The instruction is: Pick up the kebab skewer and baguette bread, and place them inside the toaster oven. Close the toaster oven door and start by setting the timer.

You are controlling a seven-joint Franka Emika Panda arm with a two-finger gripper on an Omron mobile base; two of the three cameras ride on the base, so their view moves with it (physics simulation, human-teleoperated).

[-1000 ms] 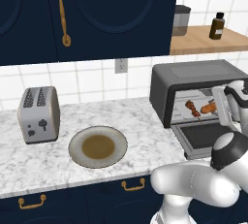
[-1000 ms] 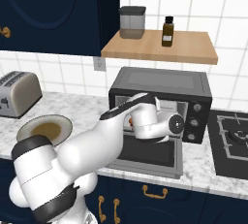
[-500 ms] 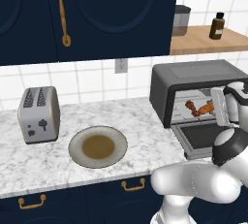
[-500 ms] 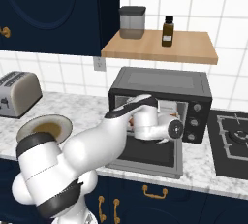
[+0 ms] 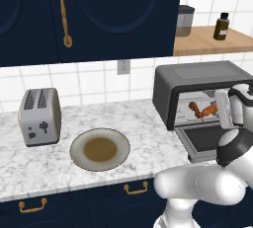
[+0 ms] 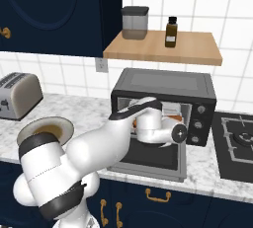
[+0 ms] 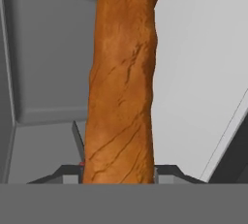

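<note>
**A:** Start at the hand. Your gripper [image 7: 118, 177] is clamped on the baguette [image 7: 122, 77], one jaw on either side of its near end, and the loaf runs straight away from the hand into the grey inside of the toaster oven [image 5: 197, 81].

**B:** So which step are you in?

**A:** The second placing, by the look of it. From the left base view the skewer [image 5: 196, 108] lies inside the oven already, and the baguette [image 5: 211, 109] hangs just beside it, not set down so far as you can tell.

**B:** And the next move?

**A:** Lower the loaf to the oven floor next to the skewer, then open the jaws. After that, draw the hand straight back out, lift the door [image 6: 153, 158], and turn the timer knob [image 6: 200, 108] at the right edge.

**B:** How much room is there?

**A:** Little. An oven wall stands close on one side of the loaf, and the door lies flat, folded down under your forearm. Outside, the counter [image 5: 143, 123] between the oven and the plate [image 5: 100, 148] gives you open space to back away.
</note>
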